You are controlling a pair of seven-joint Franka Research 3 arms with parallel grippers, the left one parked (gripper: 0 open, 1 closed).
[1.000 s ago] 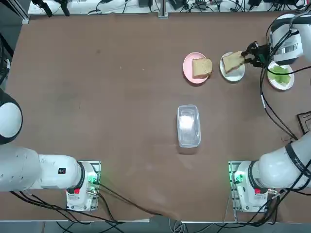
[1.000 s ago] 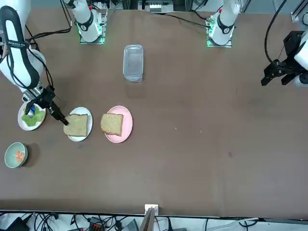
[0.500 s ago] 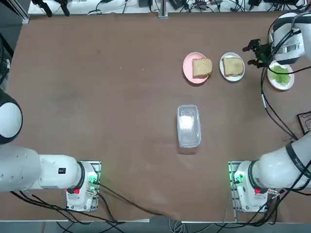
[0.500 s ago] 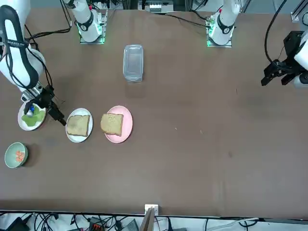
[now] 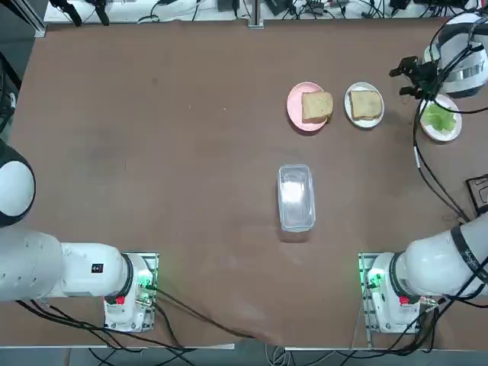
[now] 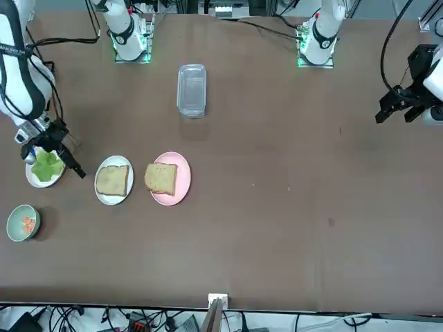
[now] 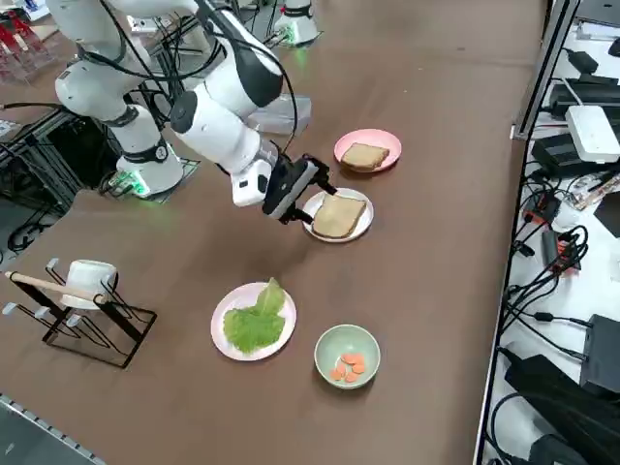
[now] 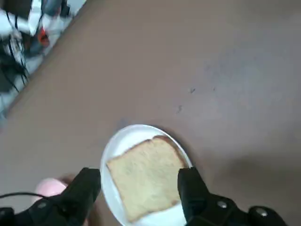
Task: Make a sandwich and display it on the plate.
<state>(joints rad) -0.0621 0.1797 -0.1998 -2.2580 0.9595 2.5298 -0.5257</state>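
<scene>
Clear box (image 5: 296,197): lidded, transparent, alone at table centre; contents not readable.
Pink plate (image 5: 294,112): at 12 o'clock from the clear box, one bread slice (image 5: 316,106) flat on it, overhanging the rim toward 3 o'clock.
White plate (image 5: 353,113): just beside the pink plate at its 3 o'clock, not touching it; holds the second bread slice (image 5: 366,104), lying flat and within the rim. No stacked sandwich here, the two slices sit on separate plates.
My pincer (image 5: 405,81): fingers spread wide, nothing between them; it hovers above the table between the white plate and the lettuce plate, at about 3 o'clock from the bread. In my wrist view, the fingers (image 8: 193,195) frame the slice on the white plate.
Lettuce plate (image 5: 452,134): second white plate, at 3 o'clock from the first; one green lettuce leaf (image 5: 438,118) on it, partly under my wrist in the top view.
Green bowl (image 7: 329,366): seen from the right side, near the lettuce plate; small orange pieces (image 7: 349,367) inside.
Wire rack (image 7: 87,327): toward the table's right edge, well apart from the plates; a white cup (image 7: 85,278) rests on it.
</scene>
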